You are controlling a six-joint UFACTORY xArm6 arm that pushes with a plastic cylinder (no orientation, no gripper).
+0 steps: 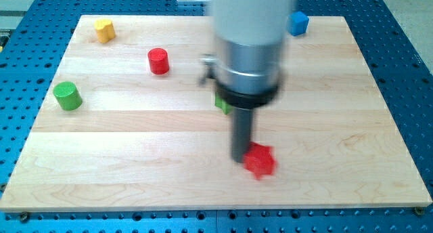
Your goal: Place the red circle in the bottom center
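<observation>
My wide pale grey cylinder, blurred, a shiny silver metal band below it, then a black collar — my dark straight rod, my tip (241, 158).

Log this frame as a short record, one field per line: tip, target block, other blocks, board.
tip: my tip, the lower end of the dark rod, sits on the board touching or almost touching the red star-like block's left side
target: red star-like block, lower centre, blurred
far from tip: red cylinder block, upper left area
other blocks: green cylinder block at the view's left; yellow block top left; blue block top right; green block, mostly hidden behind the arm
board: pale wooden board on a blue perforated table
</observation>
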